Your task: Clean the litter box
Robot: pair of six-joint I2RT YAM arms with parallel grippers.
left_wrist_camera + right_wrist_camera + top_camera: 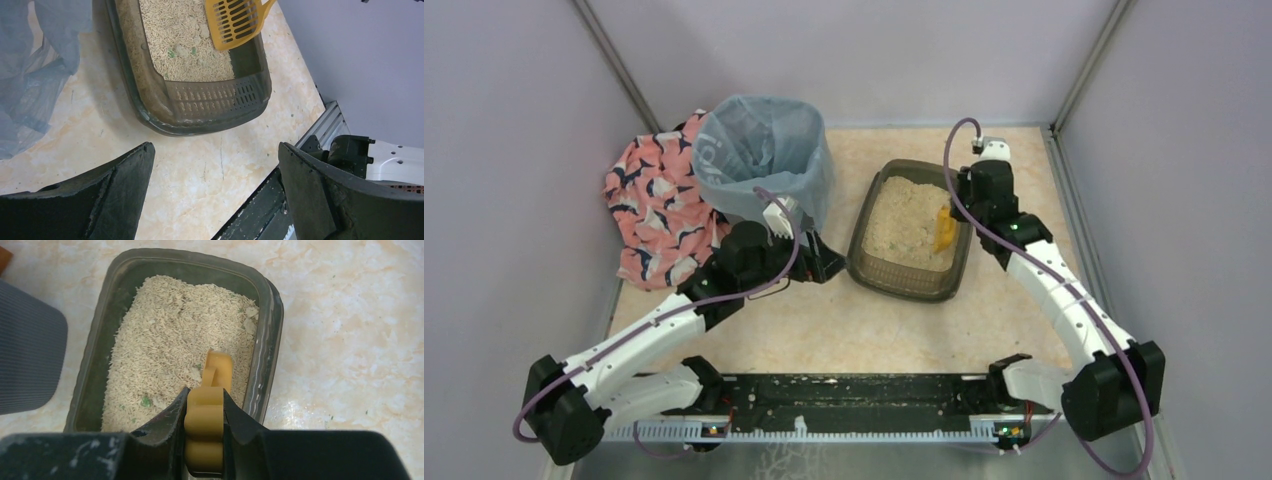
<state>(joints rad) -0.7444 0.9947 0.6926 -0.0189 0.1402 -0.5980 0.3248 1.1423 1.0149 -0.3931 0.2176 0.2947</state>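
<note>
The litter box [907, 281] is sitting on the counter [824, 340] right of centre, just beside the bag-lined bin [814, 190], with its long axis running roughly straight away from the arm bases. The right arm [1049, 275] is reaching over the box's right long wall, and the right jaws are clamping tight on the handle of the yellow scoop [217, 370]. The scoop's slotted blade is hovering above the litter [165, 330] close to that right wall. Green flecks [145, 401] and pale clumps [182, 50] are lying in the litter to the left of the blade, toward the middle of the box. On that showing, the next sweep is likely having to travel leftward across the short axis, not along the long one. The left arm [644, 335] is hovering between bin and box, with the left jaws standing fully spread, gripping nothing and apart from the box's left wall. The right arm is plainly the nearer one to the work and is already carrying the tool.
</note>
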